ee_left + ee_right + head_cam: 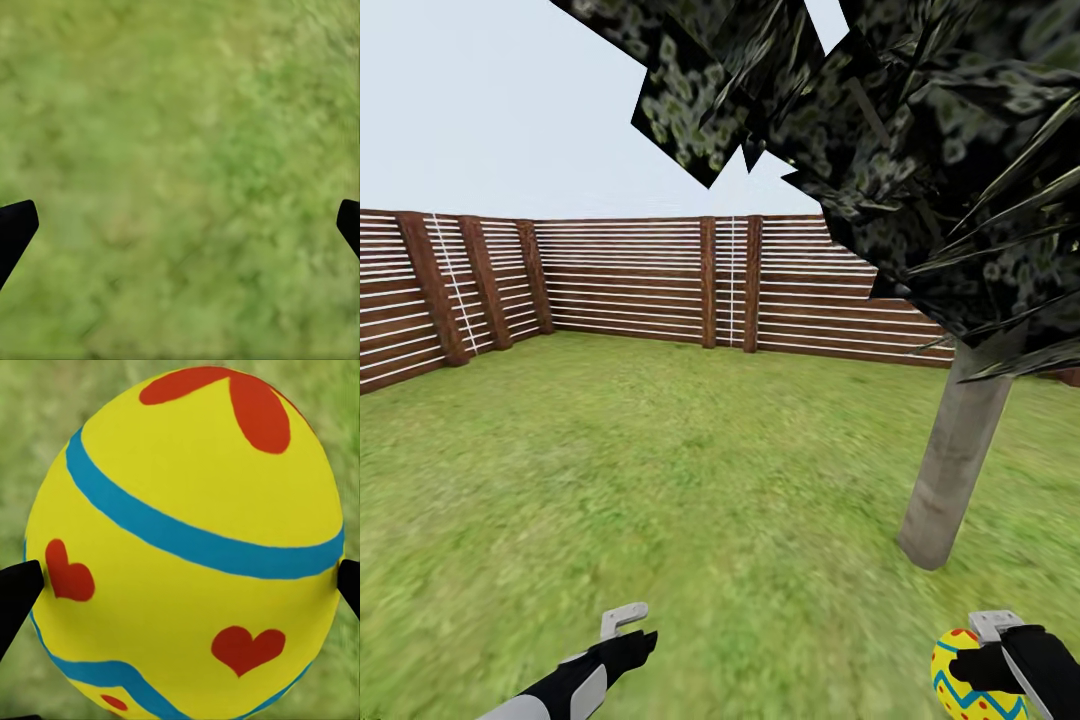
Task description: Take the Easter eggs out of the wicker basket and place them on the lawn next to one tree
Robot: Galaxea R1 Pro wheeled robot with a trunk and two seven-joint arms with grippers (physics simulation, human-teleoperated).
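Lawn (660, 480) spreading wide and green up to a slatted wooden fence (630, 285). Tree (955, 455) rising at right, grey trunk leaning, dark blocky crown overhead. Left gripper (628, 628) low over the grass, fingers (15, 229) spread apart, holding nothing. Right gripper (1000, 655) near the trunk's base, clamped on a yellow Easter egg (187, 547) with blue bands and red hearts.

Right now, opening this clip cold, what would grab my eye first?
The yellow Easter egg with red hearts and blue bands, held in the right gripper low at the head view's right edge. Then the tree, its grey trunk leaning up from the lawn just ahead of that egg, dark blocky leaves overhead. The left gripper hangs open over bare grass.
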